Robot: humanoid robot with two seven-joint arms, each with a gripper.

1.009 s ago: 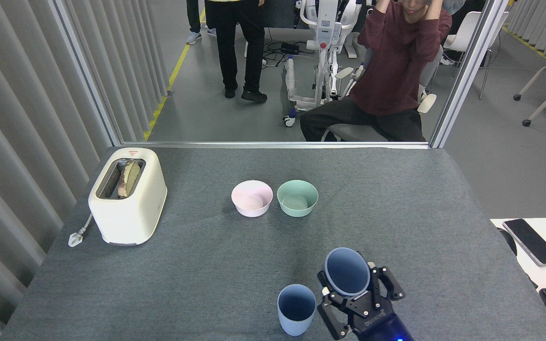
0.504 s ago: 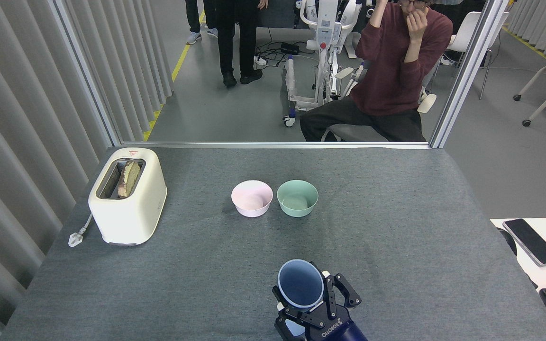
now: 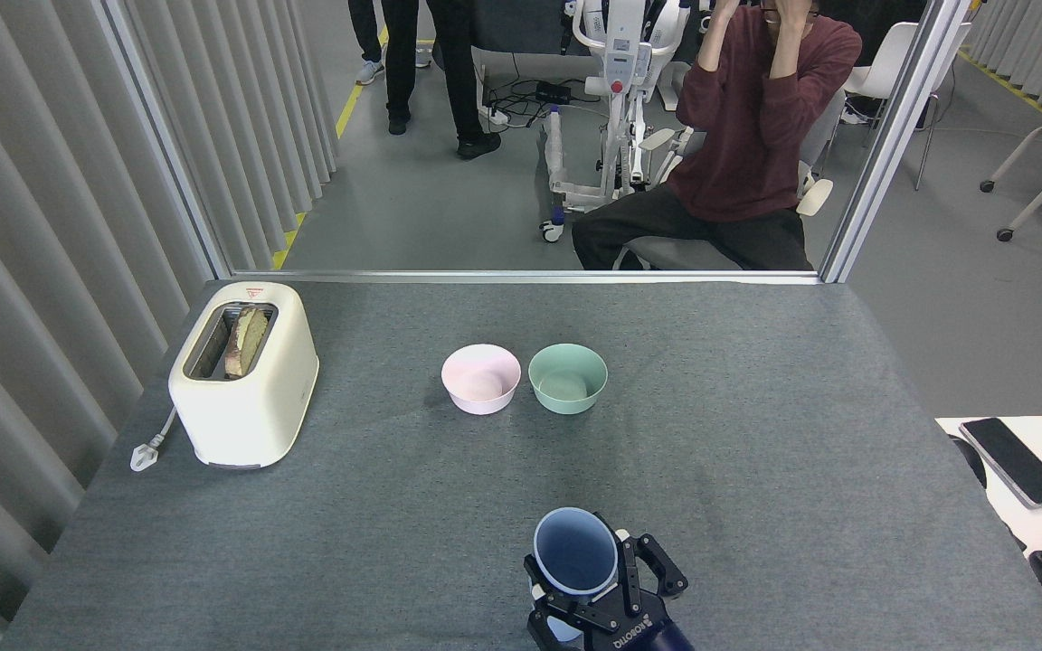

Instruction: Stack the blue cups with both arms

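Note:
My right gripper (image 3: 586, 586) comes in at the bottom edge of the head view, shut on a blue cup (image 3: 575, 550). The cup is held upright with its open mouth facing up. It sits directly over where the second blue cup (image 3: 561, 627) stands; only a pale sliver of that cup shows beneath the gripper's frame. Whether the held cup is inside the lower one cannot be told. My left arm and its gripper are out of view.
A pink bowl (image 3: 480, 378) and a green bowl (image 3: 567, 378) stand side by side mid-table. A cream toaster (image 3: 243, 372) with bread stands at the left, its plug on the cloth. A person (image 3: 747, 136) sits beyond the far edge. A phone (image 3: 1016, 461) lies on a side desk at the right.
My right gripper carried the blue cup leftward from beside the standing cup to directly above it, then sank slightly. The standing cup is now almost wholly hidden.

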